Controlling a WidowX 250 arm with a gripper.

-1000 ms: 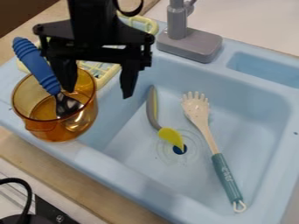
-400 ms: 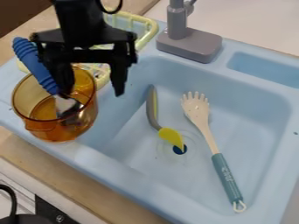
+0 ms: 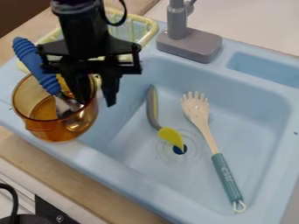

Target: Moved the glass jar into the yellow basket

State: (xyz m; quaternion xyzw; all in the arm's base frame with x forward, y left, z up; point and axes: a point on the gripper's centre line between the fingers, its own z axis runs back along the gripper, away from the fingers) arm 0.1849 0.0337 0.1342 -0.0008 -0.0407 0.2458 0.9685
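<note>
My gripper (image 3: 97,101) hangs at the upper left with its fingers parted. One fingertip overlaps the inner right side of the amber glass jar (image 3: 52,132), the other is just outside its right rim; contact is unclear. The jar stands upright on the sink's left ledge. A spoon with a ribbed blue handle (image 3: 30,57) leans inside it, its metal bowl partly behind the glass. Behind the arm lies the pale yellow basket (image 3: 154,29), partly hidden by the arm and jar.
In the light blue sink (image 3: 125,175) lie a grey-and-yellow utensil (image 3: 152,107) and a cream fork-ended server (image 3: 198,113) with a teal handle. A grey faucet base (image 3: 189,43) stands at the back edge, right of the basket.
The gripper has moved left and lower, toward the jar's right rim, and its fingertips look closer together. The jar and spoon have stayed put.
</note>
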